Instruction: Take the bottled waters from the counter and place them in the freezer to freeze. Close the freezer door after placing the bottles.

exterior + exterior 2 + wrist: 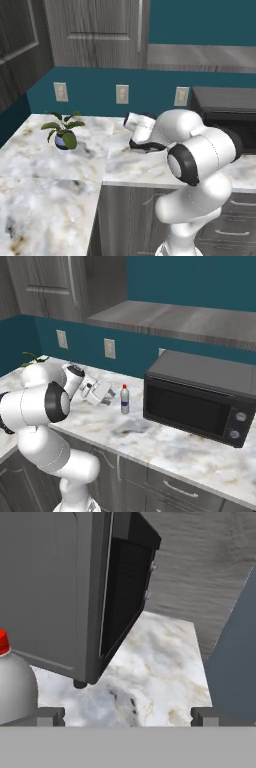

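Gripper (107,398) stands wide open and empty, levelled at the upright red-capped bottle (125,399) just beside it, apparently aligning for a side grasp.

Marble counter (165,443), three things on it.
Red-capped bottle (124,399) upright beside the black microwave (200,398); potted plant (63,130) near the corner.

red-capped bottle (125,399), black microwave (197,398), veined counter (165,443)
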Robot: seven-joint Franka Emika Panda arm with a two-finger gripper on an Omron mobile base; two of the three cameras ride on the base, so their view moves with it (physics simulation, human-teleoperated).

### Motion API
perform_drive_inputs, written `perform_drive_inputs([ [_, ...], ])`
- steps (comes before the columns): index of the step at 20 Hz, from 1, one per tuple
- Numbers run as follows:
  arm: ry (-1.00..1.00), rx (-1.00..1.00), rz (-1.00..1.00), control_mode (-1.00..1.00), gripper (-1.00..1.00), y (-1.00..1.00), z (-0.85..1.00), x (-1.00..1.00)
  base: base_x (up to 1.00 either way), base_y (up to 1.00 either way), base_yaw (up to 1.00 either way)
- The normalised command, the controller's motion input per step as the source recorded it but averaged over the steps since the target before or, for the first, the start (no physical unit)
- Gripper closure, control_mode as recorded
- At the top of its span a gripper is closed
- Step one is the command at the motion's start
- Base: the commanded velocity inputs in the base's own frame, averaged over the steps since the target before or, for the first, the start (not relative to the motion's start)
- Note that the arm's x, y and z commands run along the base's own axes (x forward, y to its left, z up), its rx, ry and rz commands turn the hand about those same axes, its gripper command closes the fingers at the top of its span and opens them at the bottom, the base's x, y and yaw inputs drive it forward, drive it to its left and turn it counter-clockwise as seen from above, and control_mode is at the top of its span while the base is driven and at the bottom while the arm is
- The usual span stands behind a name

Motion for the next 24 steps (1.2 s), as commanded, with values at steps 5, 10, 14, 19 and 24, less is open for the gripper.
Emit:
perform_drive_inputs([
  [5,0.0,-0.1,0.0,-1.0,-1.0,0.49,0.0,0.14,0.0,0.0,0.0],
  [10,0.03,-0.05,0.0,-1.0,-1.0,0.01,-0.05,0.29,0.0,0.0,0.0],
  [14,0.06,-0.01,0.0,-1.0,-1.0,0.0,-0.07,0.34,0.0,0.0,0.0],
  [19,0.01,0.0,0.0,-1.0,-1.0,-0.08,-0.04,0.08,0.0,0.0,0.0],
  [24,0.0,-0.01,0.0,-1.0,-1.0,-0.16,-0.15,0.0,0.0,0.0,0.0],
])
